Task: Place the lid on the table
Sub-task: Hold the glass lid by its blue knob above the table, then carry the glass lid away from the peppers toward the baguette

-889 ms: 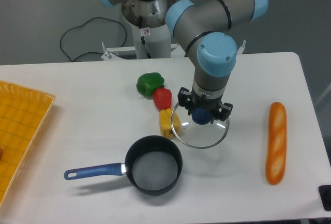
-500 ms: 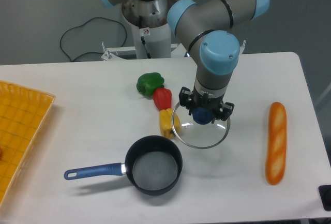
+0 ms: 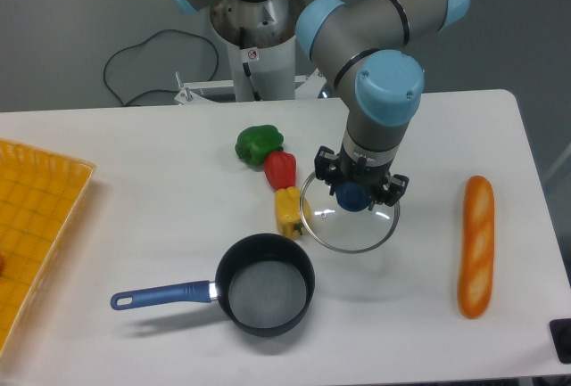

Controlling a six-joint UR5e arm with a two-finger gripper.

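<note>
**Lid carried a little to the right, tool clamped on its knob**

Since the earlier frames the arm has shifted slightly right, taking the lid with it, so the glass now barely overlaps the yellow pepper.

Pointing straight down, the tool (image 3: 355, 195) has its two fingers closed on the blue knob at the centre of the lid (image 3: 350, 233). Being a round disc, the lid has no long axis; it lies roughly level with its knob facing up. Its metal rim hangs well clear of the desk (image 3: 134, 154). The fingertips are mostly hidden behind the knob and the black tool body.

Just left of the lid stands the yellow pepper (image 3: 288, 211), with a red pepper (image 3: 280, 169) and a green pepper (image 3: 259, 143) in a row behind it. Near the front sits the dark saucepan (image 3: 264, 283), open, its blue handle pointing left. A bread loaf (image 3: 475, 245) lies lengthwise well to the right. At the left edge a yellow gridded tray (image 3: 36, 217) is cut off.

On the robot's base column there is a small round sticker (image 3: 252, 54), too small to read.
</note>
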